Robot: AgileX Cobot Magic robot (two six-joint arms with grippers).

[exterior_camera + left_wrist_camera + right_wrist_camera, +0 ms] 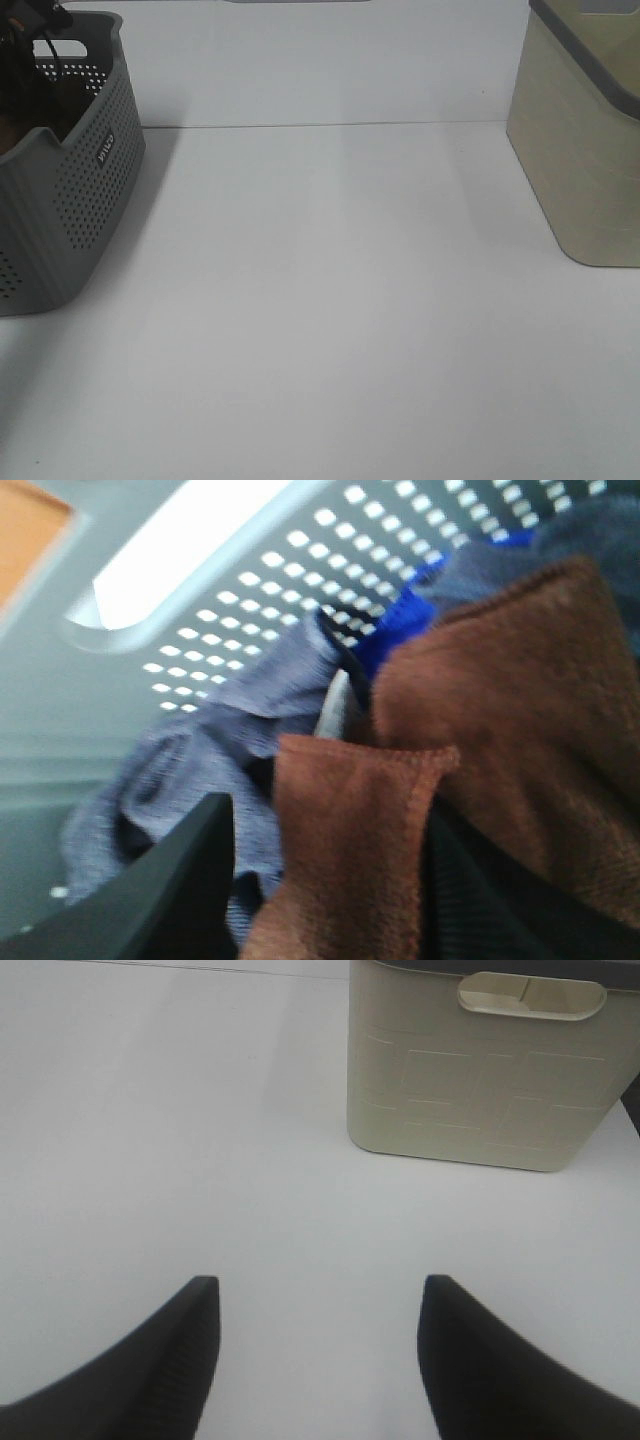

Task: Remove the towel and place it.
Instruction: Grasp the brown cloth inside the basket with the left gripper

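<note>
On the white table [330,300], the brown towel [500,730] sits in the grey basket [100,190], not yet out. The left claw [325,820] straddles its fold, grip uncertain; the right claw [315,1295] hangs open, empty.

**One small mark, not legible**

The only lettering is in the exterior high view, at the upper left of the frame. A small pale logo [105,148] stands slantwise on the perforated side wall of the grey basket [90,215], just under its rim. It is a short word in capitals, too small and blurred to spell out. In the left wrist view, nothing can be read on the towel [500,740].
</note>
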